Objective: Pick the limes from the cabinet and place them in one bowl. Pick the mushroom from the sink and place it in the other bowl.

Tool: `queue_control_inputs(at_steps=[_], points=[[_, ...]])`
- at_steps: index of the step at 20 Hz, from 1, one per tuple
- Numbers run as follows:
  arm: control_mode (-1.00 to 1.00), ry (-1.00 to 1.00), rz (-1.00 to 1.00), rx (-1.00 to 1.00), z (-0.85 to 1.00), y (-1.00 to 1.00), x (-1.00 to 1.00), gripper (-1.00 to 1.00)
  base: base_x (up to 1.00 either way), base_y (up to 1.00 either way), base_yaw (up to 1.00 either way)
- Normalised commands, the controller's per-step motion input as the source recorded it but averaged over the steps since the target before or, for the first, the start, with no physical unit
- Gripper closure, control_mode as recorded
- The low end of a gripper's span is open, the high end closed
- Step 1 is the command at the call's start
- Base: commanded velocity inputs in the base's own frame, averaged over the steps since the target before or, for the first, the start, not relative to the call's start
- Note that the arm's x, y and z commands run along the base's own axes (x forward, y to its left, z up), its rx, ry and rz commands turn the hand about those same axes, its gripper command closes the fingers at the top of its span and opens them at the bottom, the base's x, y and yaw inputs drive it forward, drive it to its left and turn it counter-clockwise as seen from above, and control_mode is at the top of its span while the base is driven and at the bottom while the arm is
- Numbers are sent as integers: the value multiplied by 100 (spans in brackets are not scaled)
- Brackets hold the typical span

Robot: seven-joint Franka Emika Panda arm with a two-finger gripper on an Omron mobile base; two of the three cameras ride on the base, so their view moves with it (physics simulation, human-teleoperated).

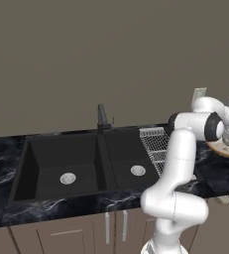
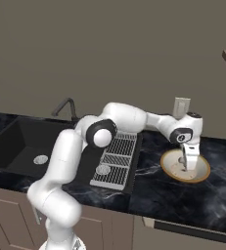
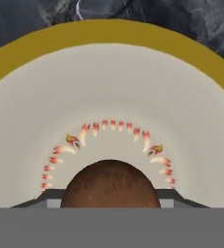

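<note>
Hand [image 2: 189,166] grips mushroom [image 3: 110,184], prob. over bowl [image 2: 201,174].

A matte black double-basin sink [image 1: 76,163] sits set into the dark marbled stone counter [image 2: 183,197], with a thin dark faucet [image 1: 102,117] behind its middle divider. A metal wire drying rack [image 2: 115,166] lies over the right basin of the sink. Further right on the counter rests a round cream bowl with a mustard rim [image 2: 198,175]; the two-finger gripper [image 2: 187,165] hangs over it, closed on a brown-capped mushroom [image 3: 110,185].

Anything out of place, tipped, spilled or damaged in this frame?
Nothing stands out. The gripper holds the mushroom over the bowl, which sits flat on the counter; the sink looks tidy.
</note>
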Motion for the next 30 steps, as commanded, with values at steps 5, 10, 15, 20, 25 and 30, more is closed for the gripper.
queue_control_inputs(at_steps=[5,10,15,20,25,30], points=[[-100,0,-1,1,-32,-5,12,100,0,0,0],[-100,-2,0,2,-9,11,12,-100,0,0,0],[-100,0,0,0,0,0,1,-100,0,0,0],[-100,0,0,-10,11,3,-1,-100,0,0,0],[-100,0,0,-13,32,17,-1,-100,0,0,0],[-100,1,-1,-5,43,55,-18,-100,0,0,0]])
